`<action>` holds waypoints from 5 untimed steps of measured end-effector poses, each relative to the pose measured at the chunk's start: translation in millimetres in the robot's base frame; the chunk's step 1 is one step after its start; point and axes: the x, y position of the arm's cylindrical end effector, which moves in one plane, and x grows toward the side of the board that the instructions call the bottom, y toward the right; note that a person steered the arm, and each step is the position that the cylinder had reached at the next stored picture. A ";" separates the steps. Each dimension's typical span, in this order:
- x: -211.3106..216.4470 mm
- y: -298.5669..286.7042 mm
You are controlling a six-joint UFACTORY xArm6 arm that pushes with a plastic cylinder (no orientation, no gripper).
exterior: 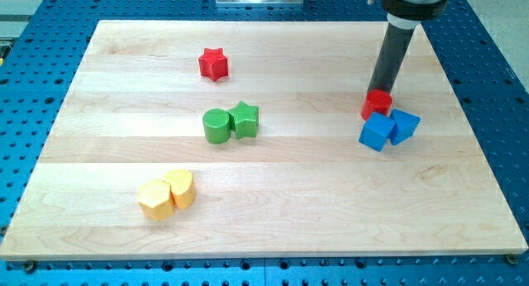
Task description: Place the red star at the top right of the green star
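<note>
Our tip (379, 94) parked way right, touching red cylinder (377, 103) by 2 blue blocks (388, 128). No claw on this rig, just bare rod.

Red star (213, 63) sits upper-left of green star (244, 119), untouched.

Approach step, we reckon. Next: swing round star's left, shove rightward.

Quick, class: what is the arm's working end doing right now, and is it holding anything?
My tip: a plain rod, no jaws, holding nothing; it sits at the red cylinder, just above the two blue blocks, far right of the red star.

Pale wooden board (273, 195) — smooth, matt grain
</note>
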 end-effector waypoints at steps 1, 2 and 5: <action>-2.3 -19.2; -72.9 -59.4; -119.3 -270.8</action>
